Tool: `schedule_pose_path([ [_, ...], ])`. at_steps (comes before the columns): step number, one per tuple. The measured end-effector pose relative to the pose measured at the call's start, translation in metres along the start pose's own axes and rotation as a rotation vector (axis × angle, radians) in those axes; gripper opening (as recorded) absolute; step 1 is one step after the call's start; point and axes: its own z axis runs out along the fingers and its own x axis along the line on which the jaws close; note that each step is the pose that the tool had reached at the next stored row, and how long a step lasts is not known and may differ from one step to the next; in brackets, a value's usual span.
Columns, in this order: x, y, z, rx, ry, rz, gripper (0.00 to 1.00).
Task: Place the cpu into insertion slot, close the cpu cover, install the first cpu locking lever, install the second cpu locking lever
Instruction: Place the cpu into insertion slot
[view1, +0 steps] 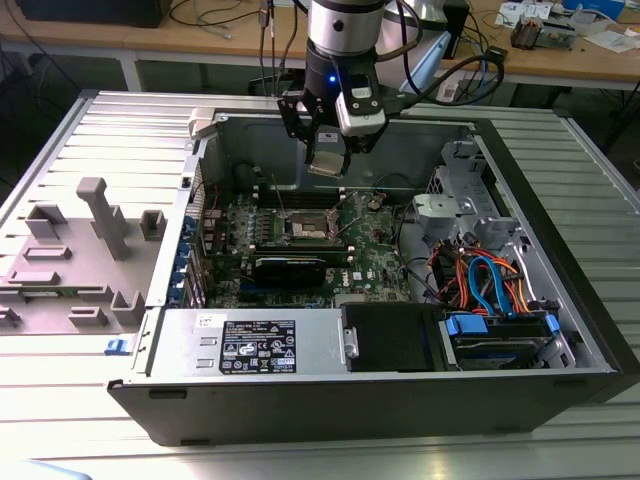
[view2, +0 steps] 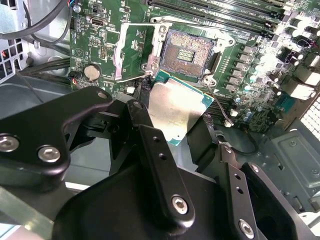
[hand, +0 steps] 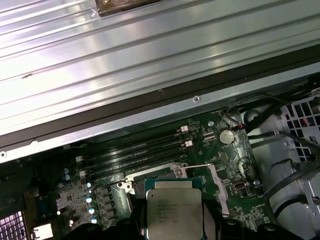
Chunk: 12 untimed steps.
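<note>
Hand: black two-finger metal gripper (view1: 328, 158) pinching the small flat square silvery-beige cpu (view1: 326, 163), fingers (view2: 143, 119) pressing on two opposite edges.
Where the chip is: hanging in the air over the open dark metal computer case (view1: 400, 405), at about 12 o'clock from the slot in the exterior view, not touching it.
Slot: square silver-rimmed insertion slot (view2: 187, 52) with a dark middle lying bare on the green board (view2: 100, 35), nothing sitting in it.
Lid: thin silvery window-frame cpu cover (view2: 131, 50) lying flipped open just beside the slot.
Feel: likely being very light, stiff and thin, smooth top probably slipping easily, likely breaking if bent or dropped.
Best hold: probably gripping the side edges only, keeping it flat.
</note>
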Motion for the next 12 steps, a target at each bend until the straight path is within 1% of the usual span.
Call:
schedule_pose_path([
  [12, 0.0, 0.0, 0.0004, -0.0004, -0.0017, 0.022, 0.55],
])
